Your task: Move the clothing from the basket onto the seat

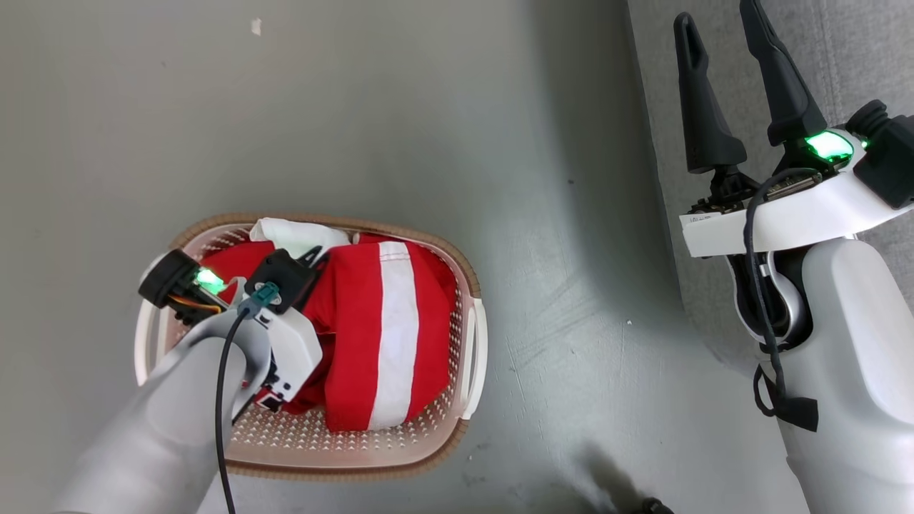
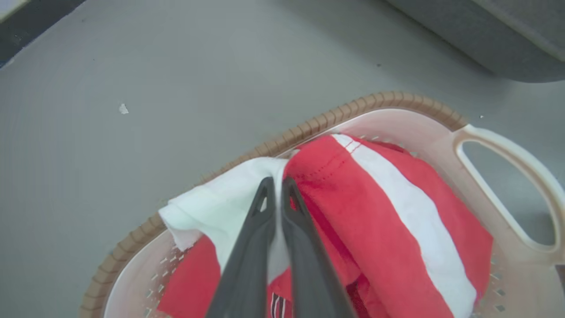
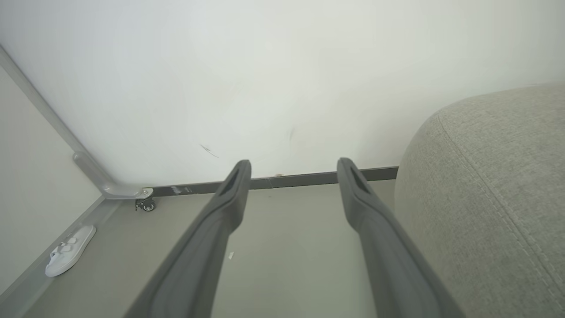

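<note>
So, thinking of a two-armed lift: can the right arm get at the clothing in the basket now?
Probably not without a long swing: the right gripper hangs open by the seat, far from the clothing in the basket, though only bare floor lies between.

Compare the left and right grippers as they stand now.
The left gripper is shut, pinching the clothing; the right gripper stands wide open, holding nothing. The left gripper is down in the basket; the right gripper is up by the seat. Both have two long dark fingers.
</note>
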Robot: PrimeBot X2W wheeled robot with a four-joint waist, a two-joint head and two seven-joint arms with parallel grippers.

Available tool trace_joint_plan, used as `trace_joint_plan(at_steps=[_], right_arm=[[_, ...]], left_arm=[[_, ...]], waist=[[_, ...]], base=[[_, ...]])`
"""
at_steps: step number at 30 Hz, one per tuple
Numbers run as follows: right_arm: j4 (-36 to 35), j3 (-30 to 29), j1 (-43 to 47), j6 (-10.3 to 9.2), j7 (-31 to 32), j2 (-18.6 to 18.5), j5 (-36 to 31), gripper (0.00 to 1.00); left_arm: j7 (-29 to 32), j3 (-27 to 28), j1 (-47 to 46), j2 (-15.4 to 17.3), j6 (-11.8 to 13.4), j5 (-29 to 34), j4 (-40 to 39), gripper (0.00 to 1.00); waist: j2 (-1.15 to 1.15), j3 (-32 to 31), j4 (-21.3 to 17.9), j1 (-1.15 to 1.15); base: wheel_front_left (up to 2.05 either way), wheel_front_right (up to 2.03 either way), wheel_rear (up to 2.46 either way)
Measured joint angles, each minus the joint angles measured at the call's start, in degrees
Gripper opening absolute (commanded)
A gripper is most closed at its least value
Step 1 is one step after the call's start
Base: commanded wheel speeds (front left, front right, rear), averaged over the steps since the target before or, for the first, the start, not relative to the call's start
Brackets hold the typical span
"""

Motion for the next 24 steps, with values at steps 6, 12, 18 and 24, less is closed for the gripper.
trace_joint_plan(at_steps=[6, 12, 18, 24], right_arm=[[1.1, -0.2, 0.5, 0.0, 0.0, 0.0, -0.5, 1.0], [1.4, -0.5, 1.3, 0.0, 0.0, -0.1, -1.0, 1.0], [2.4, -0.6, 1.4, 0.0, 0.0, -0.1, -1.7, 1.0], [3.3, -0.8, 3.6, 0.0, 0.0, -0.2, -2.6, 1.0]], left_arm=[[0.0, 1.4, 2.8, 0.3, -0.3, -1.1, -3.7, 0.0], [0.0, 3.1, 4.5, 1.3, -0.4, -1.9, -8.0, 0.0], [0.0, 4.5, 6.7, 1.5, -0.6, -3.3, -12.0, 0.0], [0.0, 5.7, 9.9, 1.6, -0.7, -4.3, -15.0, 0.0]], waist=[[0.0, -2.4, 0.8, 0.0], [0.0, -4.9, 1.6, 0.0], [0.0, -7.6, 2.5, 0.0], [0.0, -10.3, 3.4, 0.0]], base=[[0.0, 0.0, 0.0], [0.0, 0.0, 0.0], [0.0, 0.0, 0.0], [0.0, 0.0, 0.0]])
